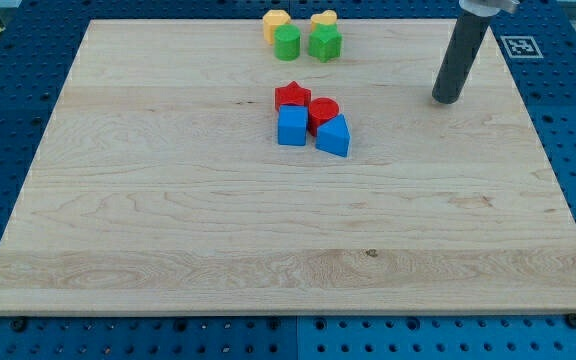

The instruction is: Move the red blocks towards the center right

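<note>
Camera view shows the red star block (pixel 292 95) and red cylinder block (pixel 323 110) clustered mid-counter (pixel 168 220), unmoved toward the center right. The tool's tip (pixel 447 100), grasping nothing, stands well right of them.

dark rod upright, my tip (pixel 447 100) at upper right

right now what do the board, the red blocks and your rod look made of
Board: pale wood, matte, visible grain and plank seams. Red star block and red cylinder block: solid-coloured, smooth, probably painted wood or plastic. Rod ending in my tip: dark, dull, possibly plastic or rubber-coated.
</note>
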You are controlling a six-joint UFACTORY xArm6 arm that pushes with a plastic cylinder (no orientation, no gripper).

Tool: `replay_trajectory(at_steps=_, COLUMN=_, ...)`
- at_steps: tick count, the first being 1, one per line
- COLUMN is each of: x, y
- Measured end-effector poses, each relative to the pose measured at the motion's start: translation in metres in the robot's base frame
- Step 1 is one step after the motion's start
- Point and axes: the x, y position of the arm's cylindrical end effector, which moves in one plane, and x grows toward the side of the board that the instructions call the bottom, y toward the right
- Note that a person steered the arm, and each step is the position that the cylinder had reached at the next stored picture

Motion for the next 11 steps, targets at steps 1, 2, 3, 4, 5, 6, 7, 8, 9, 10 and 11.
replay_trajectory(at_steps=1, x=0.0, y=0.0)
replay_trajectory(at_steps=2, x=0.0, y=0.0)
replay_trajectory(at_steps=3, x=0.002, y=0.0)
replay_trajectory(at_steps=4, x=0.002, y=0.0)
replay_trajectory(at_steps=5, x=0.002, y=0.0)
replay_trajectory(at_steps=6, x=-0.009, y=-0.02)
replay_trajectory(at_steps=7, x=-0.025, y=-0.076)
replay_trajectory(at_steps=8, x=-0.025, y=-0.145)
replay_trajectory(at_steps=9, x=-0.025, y=-0.224)
replay_trajectory(at_steps=10, x=-0.024, y=-0.236)
replay_trajectory(at_steps=11, x=0.015, y=-0.228)
